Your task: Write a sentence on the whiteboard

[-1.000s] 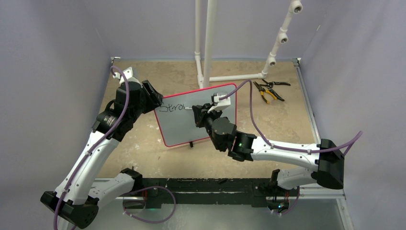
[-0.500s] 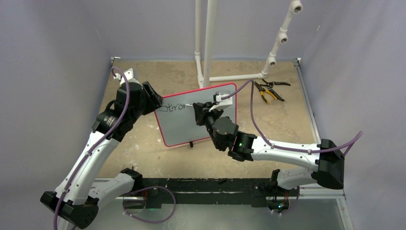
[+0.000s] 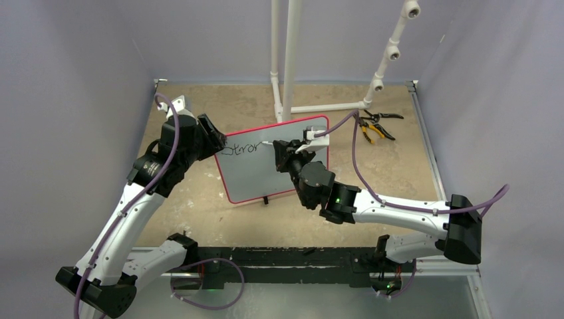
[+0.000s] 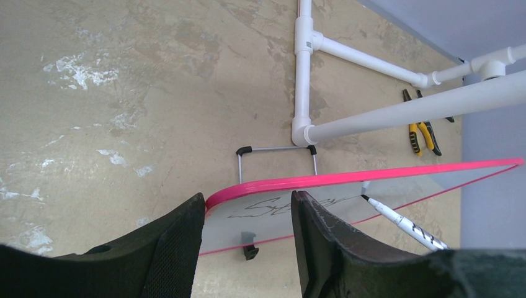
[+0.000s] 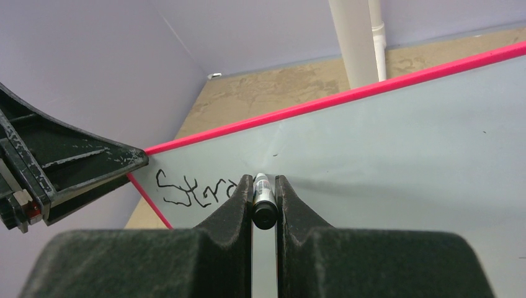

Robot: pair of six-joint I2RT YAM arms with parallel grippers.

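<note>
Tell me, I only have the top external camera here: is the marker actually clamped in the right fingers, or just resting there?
Observer: Clamped. The right wrist view shows the marker squeezed between both right fingers, butt end toward the camera.
Operator: Is its tip on the board?
Observer: The left wrist view shows the tip meeting the whiteboard just below its top edge.
Operator: What are the left fingers doing?
Observer: The whiteboard's corner sits between the left fingers; whether they press it, I cannot tell.
</note>
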